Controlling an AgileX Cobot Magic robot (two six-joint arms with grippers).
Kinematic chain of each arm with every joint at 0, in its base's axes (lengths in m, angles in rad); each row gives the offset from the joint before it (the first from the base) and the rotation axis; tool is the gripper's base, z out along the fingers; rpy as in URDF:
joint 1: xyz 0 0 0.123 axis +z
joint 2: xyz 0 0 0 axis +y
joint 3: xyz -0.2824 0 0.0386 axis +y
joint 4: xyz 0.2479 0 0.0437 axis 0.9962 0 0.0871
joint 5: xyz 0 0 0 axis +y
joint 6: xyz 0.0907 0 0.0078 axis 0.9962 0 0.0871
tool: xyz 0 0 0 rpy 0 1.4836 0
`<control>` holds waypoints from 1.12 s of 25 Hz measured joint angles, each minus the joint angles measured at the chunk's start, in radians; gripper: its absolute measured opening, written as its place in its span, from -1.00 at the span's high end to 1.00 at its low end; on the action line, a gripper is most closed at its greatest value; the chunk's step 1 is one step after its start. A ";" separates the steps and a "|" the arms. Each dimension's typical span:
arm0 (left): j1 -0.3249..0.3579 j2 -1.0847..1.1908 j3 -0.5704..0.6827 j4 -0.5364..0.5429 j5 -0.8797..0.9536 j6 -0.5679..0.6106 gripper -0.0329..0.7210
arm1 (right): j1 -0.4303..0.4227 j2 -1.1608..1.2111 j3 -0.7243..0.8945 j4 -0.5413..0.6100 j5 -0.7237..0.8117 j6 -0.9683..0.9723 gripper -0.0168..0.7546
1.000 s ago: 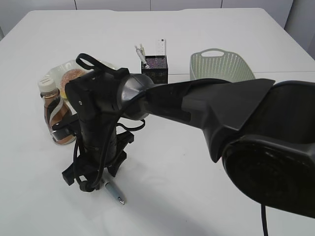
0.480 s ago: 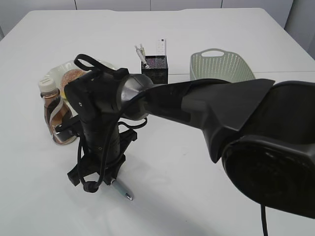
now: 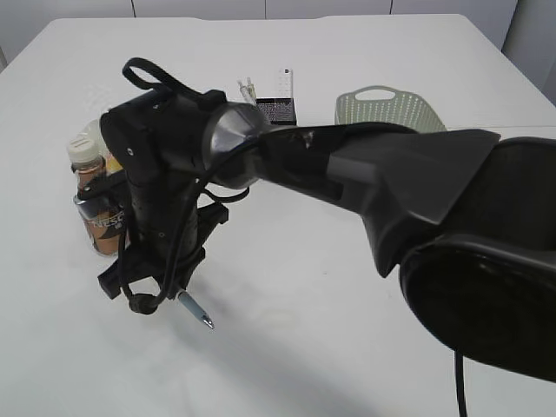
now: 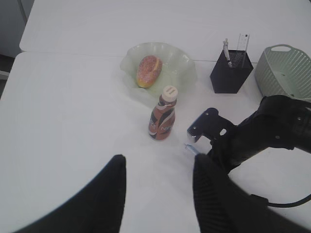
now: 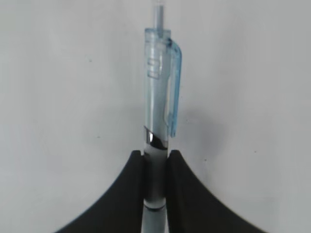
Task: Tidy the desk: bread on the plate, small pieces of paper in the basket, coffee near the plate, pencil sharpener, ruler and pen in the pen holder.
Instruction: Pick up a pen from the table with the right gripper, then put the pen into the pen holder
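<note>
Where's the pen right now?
The pen is pinched in the right gripper, front left in the exterior view, tilted above the table, near the coffee bottle.

Looks like a lab or office test room: bare white table (image 3: 365, 287) filling the frame, plain pale wall panels (image 3: 261, 7) along the top edge.

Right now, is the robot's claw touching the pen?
Touching. The right wrist view shows the right gripper with both fingertips pressed against the pen barrel, no gap.
</note>
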 joint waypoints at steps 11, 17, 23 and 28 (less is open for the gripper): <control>0.000 0.000 0.000 -0.012 0.000 0.000 0.04 | 0.000 -0.151 0.065 -0.031 0.004 0.001 0.71; 0.000 0.000 0.000 -0.034 0.000 0.000 0.05 | 0.000 -0.321 0.317 -0.108 0.004 0.002 0.71; 0.000 0.000 0.000 -0.036 0.000 0.000 0.05 | 0.000 -0.535 0.607 -0.112 -0.200 0.004 0.71; 0.000 0.000 0.000 -0.038 0.000 0.000 0.05 | 0.000 -0.718 0.903 -0.136 -0.495 0.004 0.71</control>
